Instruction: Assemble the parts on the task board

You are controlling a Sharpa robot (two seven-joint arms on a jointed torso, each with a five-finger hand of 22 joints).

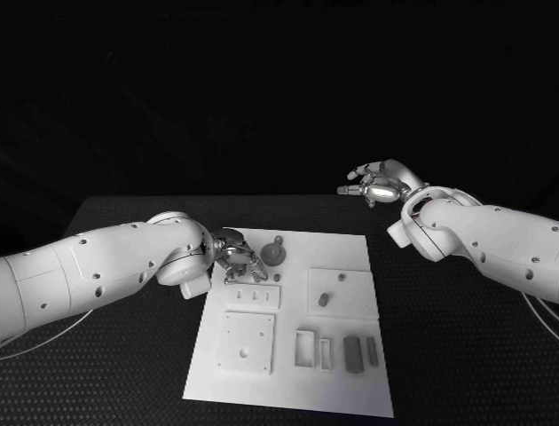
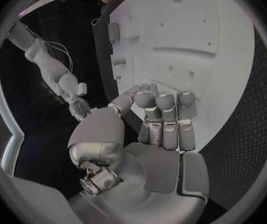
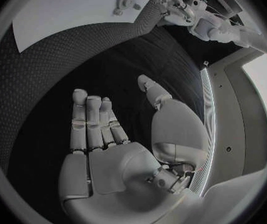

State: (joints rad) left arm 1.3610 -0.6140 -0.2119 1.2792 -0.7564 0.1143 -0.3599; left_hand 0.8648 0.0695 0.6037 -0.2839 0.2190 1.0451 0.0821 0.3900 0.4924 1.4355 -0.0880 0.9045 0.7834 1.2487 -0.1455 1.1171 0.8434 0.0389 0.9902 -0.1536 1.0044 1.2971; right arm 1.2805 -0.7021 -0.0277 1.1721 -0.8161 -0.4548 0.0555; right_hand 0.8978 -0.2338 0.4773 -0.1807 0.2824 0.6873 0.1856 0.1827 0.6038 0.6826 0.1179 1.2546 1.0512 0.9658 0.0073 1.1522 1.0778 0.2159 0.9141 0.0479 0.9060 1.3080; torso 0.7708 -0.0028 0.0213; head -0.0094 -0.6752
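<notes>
- Nearest the robot, on the near part of the white board (image 1: 293,390), a square plate (image 1: 248,342) lay flat at the left; to its right stood a small frame (image 1: 305,348) and two dark bars (image 1: 352,351), their long sides running near to far, side by side and just apart.
- Mid-board, a small plate with slots (image 1: 254,295) sat left and a larger plate with dark pegs (image 1: 341,293) sat right.
- At the board's far left corner, the left hand (image 1: 238,256) hovered low over the board, fingers curled in together; I could not tell whether they pinched anything.
- Just right of that hand, a round dark part (image 1: 274,252) stood on the board with a thin stem reaching toward the far edge, so its long axis ran near to far. It was close beside the fingertips (image 1: 252,264); contact was unclear.
- The left hand was by far the nearer to the part, which lay to its right, so the coming move looked like its job.
- Farthest off, the right hand (image 1: 380,183) was raised well beyond the board's far right corner, fingers apart and holding nothing.
</notes>
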